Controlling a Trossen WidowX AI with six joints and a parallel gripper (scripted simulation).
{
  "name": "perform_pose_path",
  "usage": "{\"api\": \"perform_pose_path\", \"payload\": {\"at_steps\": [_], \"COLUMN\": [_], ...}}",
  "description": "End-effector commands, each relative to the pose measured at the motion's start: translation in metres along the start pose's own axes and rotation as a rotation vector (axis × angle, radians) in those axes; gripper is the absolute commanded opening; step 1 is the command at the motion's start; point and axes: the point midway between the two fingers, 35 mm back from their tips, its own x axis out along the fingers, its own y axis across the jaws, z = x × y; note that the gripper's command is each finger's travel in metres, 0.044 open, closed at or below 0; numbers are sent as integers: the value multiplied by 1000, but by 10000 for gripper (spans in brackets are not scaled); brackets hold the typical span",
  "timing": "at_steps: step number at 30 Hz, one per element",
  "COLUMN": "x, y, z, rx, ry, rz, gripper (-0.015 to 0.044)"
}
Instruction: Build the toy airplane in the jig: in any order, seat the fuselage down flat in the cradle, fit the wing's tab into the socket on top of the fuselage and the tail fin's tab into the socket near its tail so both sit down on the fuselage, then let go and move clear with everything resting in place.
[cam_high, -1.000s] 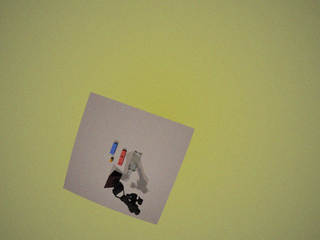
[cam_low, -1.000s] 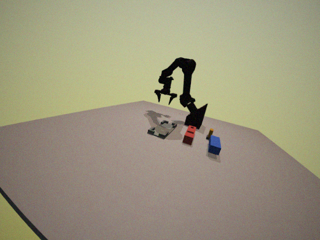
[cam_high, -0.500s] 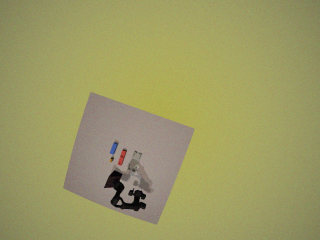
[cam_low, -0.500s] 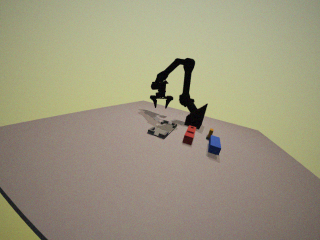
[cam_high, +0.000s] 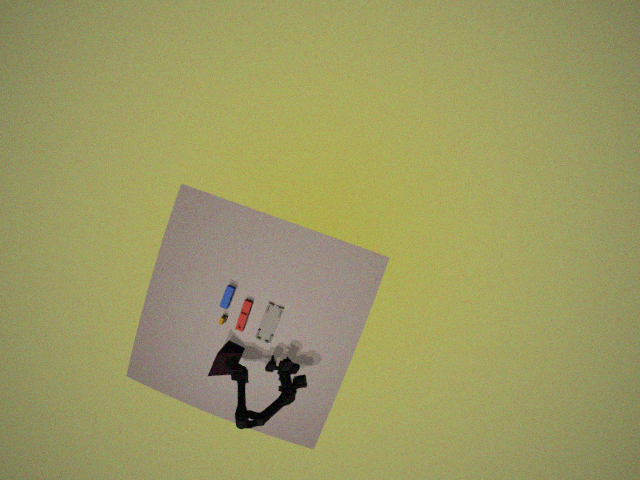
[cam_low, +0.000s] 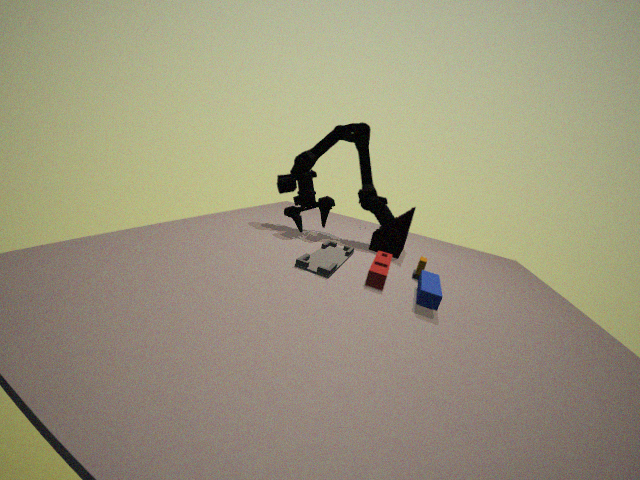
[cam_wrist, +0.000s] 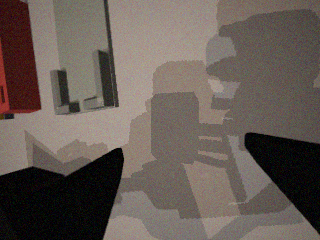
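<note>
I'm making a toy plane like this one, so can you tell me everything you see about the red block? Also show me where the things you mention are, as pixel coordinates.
The long red box-shaped block (cam_high: 244, 314) (cam_low: 379, 269) (cam_wrist: 17, 60) looks like plain, solid plastic or painted wood. Its top is brighter than its shaded end and side, and has two dark slots, one near the middle and one near an end. It lies flat on the table, slots up, between the grey flat cradle and the blue block. Neither they nor the open jaws touch it.
</note>
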Motion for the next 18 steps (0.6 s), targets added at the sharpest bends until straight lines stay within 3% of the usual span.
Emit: {"api": "perform_pose_path", "payload": {"at_steps": [1,9,18], "x": [20,56,88], "y": [18,74,152], "z": [38,84,122], "rx": [-5,2,-7], "ry": [25,182,386], "rz": [78,178,36], "gripper": [440,440,440]}}
